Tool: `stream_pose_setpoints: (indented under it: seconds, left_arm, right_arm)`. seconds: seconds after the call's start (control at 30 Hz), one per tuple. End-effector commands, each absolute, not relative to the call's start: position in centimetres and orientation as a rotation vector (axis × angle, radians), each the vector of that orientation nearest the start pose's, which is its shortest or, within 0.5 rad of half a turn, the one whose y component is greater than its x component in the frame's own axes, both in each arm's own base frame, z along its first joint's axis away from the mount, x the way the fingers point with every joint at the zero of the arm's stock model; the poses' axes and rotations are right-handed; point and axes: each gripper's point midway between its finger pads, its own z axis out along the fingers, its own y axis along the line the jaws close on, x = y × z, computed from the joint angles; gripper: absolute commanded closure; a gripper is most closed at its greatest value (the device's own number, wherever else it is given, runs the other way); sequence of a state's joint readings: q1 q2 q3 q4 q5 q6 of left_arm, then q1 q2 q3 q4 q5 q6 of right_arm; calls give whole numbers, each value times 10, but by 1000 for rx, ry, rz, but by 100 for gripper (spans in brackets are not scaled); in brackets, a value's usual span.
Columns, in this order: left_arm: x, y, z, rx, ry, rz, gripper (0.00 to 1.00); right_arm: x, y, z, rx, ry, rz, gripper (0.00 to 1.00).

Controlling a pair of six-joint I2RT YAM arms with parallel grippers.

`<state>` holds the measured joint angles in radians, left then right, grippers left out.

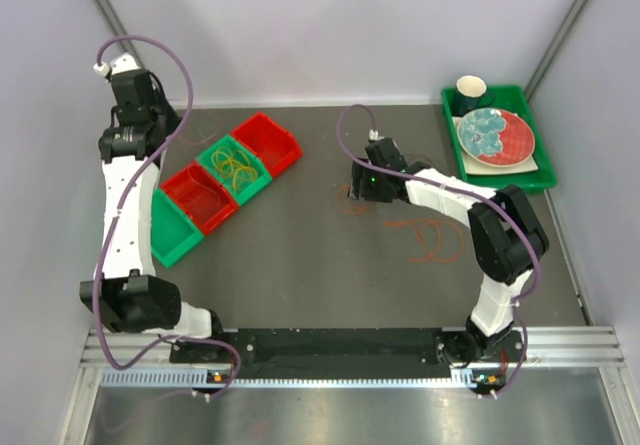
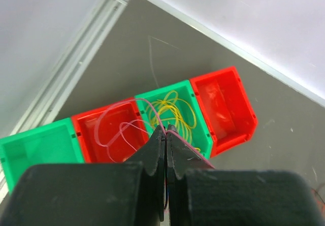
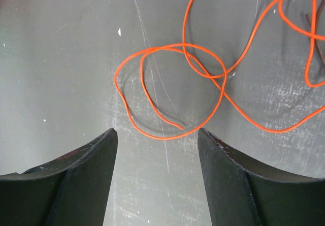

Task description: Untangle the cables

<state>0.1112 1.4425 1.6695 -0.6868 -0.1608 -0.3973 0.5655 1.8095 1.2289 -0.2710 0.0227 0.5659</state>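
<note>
1. Left gripper (image 2: 166, 132) fills the near part of the left wrist view. Fingers are pressed together, clamped on a thin pink-red cable (image 2: 137, 100). The cable loops out from the tips and hangs over a red bin (image 2: 78, 134) and the rim of the green bin (image 2: 203, 129) beside it.
2. Bin row on left side of table (image 1: 300, 265): green, red, green, red. Yellow cable (image 2: 175, 111) is coiled inside the second green bin. Contents of the far red bin: none.
3. Right gripper (image 3: 157, 132): jaws apart, nothing between them, poised low over the table.
4. Orange cable (image 3: 213, 76) lies flat just beyond the tips. One loop crosses itself and its free end sits near the gap. A dark strand (image 3: 308, 20) lies beside it; whether the two cross, cannot tell.
5. Top view: loose cables lie mid-right on the table, near the right arm. Green tray (image 1: 450, 100) w/ plate and cup sits far right, well apart.
6. Judgement: two steps in hand, a left-side drop and a right-side pick.
7. Rec., left: centre the hanging loop over the red bin before letting go. Otherwise it may drape into the yellow cable's bin.
8. Rec., right: straddle one orange strand only, near the free end and clear of the crossing. Close fully, then lift slowly so the loop slides open and doesn't cinch.
9. Risk: pinching at the crossing takes two strands and tightens the knot.
</note>
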Motion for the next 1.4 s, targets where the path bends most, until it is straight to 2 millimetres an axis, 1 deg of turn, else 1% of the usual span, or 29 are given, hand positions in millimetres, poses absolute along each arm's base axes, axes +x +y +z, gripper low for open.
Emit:
stream_pose_setpoints:
  seconds: [0.0,0.03,0.07,0.13,0.33,0.5,0.57,0.63,0.67,0.73,0.77,0.93,1.0,1.03,1.07,1.13,1.17,1.2,1.23,1.37]
  left_arm:
    - [400,82,380,-655,1782,60,100]
    - [394,84,389,-655,1761,63,100]
    - [389,84,390,-656,1769,67,100]
    - [382,82,403,-638,1749,57,100]
    - [371,75,424,-615,1707,12,100]
    - [366,72,433,-609,1688,1,100]
    - [367,71,431,-599,1700,-5,100]
    - [371,70,421,-597,1725,-7,100]
    - [374,70,409,-603,1749,-8,100]
    - [379,69,399,-605,1760,-19,100]
    - [382,68,386,-612,1785,-23,100]
    - [395,71,353,-634,1833,-8,100]
    - [400,75,334,-656,1852,11,100]
    - [401,76,327,-663,1859,18,100]
    - [404,78,315,-679,1873,28,100]
    - [408,81,299,-698,1893,44,100]
    - [409,80,287,-707,1915,44,100]
    - [414,82,279,-713,1921,49,100]
    - [415,86,274,-735,1921,70,100]
    - [420,94,234,-799,1963,110,100]
  right_arm:
    - [383,265,90,34,2430,535,36]
    - [384,266,90,34,2430,535,36]
    - [385,267,87,38,2435,534,36]
    - [383,272,88,29,2444,565,37]
    - [382,271,93,39,2434,575,37]
    - [381,270,95,42,2429,575,37]
    - [379,271,94,41,2435,582,37]
    - [380,272,95,42,2434,585,37]
    - [379,272,94,43,2436,587,37]
    - [378,272,94,41,2438,587,37]
    - [378,272,95,41,2436,588,37]
    - [377,270,93,41,2440,581,37]
    - [377,270,92,43,2441,580,37]
    - [377,270,90,43,2444,578,37]
    - [377,270,89,41,2448,575,37]
    - [377,270,89,40,2448,575,37]
    - [376,270,87,40,2451,574,37]
    - [376,270,87,38,2453,572,37]
    - [377,270,87,37,2450,571,37]
    - [377,269,85,36,2454,564,37]
